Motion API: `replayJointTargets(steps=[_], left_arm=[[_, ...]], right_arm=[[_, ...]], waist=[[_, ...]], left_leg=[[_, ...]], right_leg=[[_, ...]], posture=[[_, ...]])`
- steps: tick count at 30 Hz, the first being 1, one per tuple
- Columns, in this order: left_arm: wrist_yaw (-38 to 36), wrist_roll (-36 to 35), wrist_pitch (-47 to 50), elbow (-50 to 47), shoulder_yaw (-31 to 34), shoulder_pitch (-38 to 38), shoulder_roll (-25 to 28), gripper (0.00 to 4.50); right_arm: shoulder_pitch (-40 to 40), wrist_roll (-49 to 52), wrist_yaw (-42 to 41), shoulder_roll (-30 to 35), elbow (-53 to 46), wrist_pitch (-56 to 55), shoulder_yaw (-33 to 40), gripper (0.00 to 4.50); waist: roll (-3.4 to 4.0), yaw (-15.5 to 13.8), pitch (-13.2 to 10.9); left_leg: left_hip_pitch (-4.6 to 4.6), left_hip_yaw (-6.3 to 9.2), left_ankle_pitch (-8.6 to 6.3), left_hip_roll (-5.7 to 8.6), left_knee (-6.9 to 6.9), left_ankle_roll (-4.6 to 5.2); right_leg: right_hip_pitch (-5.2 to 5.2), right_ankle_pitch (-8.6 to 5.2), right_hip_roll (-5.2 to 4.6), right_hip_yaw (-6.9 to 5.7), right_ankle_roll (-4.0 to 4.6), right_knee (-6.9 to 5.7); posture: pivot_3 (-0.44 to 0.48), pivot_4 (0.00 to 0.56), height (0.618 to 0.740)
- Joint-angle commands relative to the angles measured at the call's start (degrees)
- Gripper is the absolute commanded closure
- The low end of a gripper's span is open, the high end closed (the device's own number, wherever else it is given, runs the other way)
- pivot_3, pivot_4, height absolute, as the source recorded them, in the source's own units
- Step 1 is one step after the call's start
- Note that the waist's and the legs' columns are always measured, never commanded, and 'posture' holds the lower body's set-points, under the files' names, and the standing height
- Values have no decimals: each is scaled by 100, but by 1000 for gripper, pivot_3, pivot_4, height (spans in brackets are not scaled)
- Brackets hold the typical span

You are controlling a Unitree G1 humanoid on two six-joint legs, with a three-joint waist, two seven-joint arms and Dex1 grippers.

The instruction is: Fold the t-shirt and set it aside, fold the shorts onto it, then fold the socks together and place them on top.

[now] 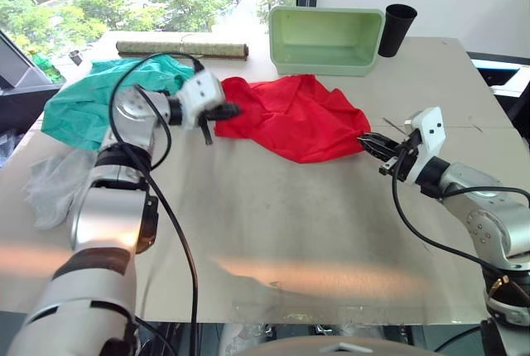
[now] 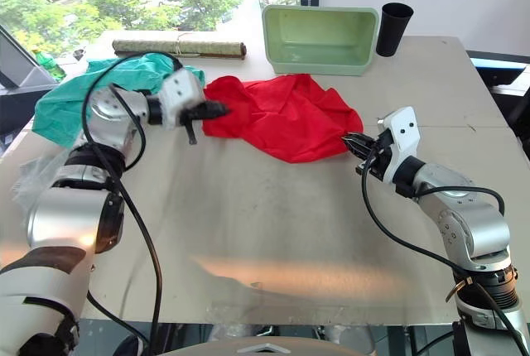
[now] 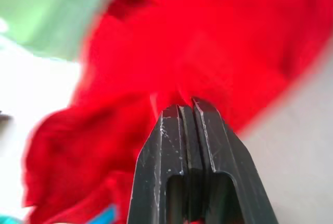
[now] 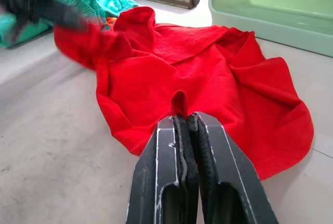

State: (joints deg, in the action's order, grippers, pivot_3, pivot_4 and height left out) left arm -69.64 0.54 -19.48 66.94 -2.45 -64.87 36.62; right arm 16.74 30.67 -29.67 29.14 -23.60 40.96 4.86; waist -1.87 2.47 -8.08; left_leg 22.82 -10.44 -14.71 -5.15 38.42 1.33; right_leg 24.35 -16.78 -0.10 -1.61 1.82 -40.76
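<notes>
Roughly left to right: pale grey knit socks (image 1: 51, 184) lie crumpled at the left edge of the beige worktop (image 1: 290, 232), close beside the left arm. Behind them the teal green soft fabric shorts (image 1: 91, 99) sit bunched at the back left, touching the red cloth's left end. Left pincer (image 1: 228, 111) is clenched on the left edge of the bright red thin fabric t-shirt (image 1: 298, 116); the left wrist view shows the black fingers (image 3: 192, 130) pressed together with red fabric at the tips. T-shirt is a rumpled heap mid-worktop, not flattened, just in front of the pale green plastic tub (image 1: 325, 39). Right pincer (image 1: 370, 142) is clamped on the t-shirt's right edge; a small pinch of cloth rises between its fingers in the right wrist view. Rolled brown mat (image 1: 182, 48) and black cup (image 1: 397, 29) stand at the back.

Step judged: spreading the shirt before its first fold; task barely begun.

Risks: both grips hold only thin pinches, so pulling apart may slip one free. Left pull could drag the shorts along. A bunched layer caught in either grip would give a crooked fold.
</notes>
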Motion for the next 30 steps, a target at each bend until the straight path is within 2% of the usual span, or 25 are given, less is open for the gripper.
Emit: replayJointTargets(steps=[1,9,18,30], left_arm=[[123,-146,474,61,244,-115,188,4464],[229,-462,1519,140,710,-150,137,4464],[-621,-913,2810,30,1038,-116,279,4464],[-1019,-678,2866,70,838,229,552,4464]], right_arm=[[132,54,-20,8,-104,-119,134,4500],[290,54,-90,24,37,-134,133,4500],[343,193,-189,157,5,-29,323,4500],[-14,749,-215,395,-385,265,706,4500]], waist=[[0,8,0],[-1,-9,0],[-1,2,0],[-1,-1,-1]], left_leg=[[-1,0,0,0,0,0],[0,-1,0,-1,0,0],[0,-1,0,0,1,0],[1,-1,0,-1,0,-1]], right_leg=[[0,0,1,1,0,0],[1,0,-1,1,0,0],[2,0,0,1,1,-2],[2,0,-2,2,1,-2]], posture=[[0,150,735],[0,150,735],[0,150,735],[0,150,735]])
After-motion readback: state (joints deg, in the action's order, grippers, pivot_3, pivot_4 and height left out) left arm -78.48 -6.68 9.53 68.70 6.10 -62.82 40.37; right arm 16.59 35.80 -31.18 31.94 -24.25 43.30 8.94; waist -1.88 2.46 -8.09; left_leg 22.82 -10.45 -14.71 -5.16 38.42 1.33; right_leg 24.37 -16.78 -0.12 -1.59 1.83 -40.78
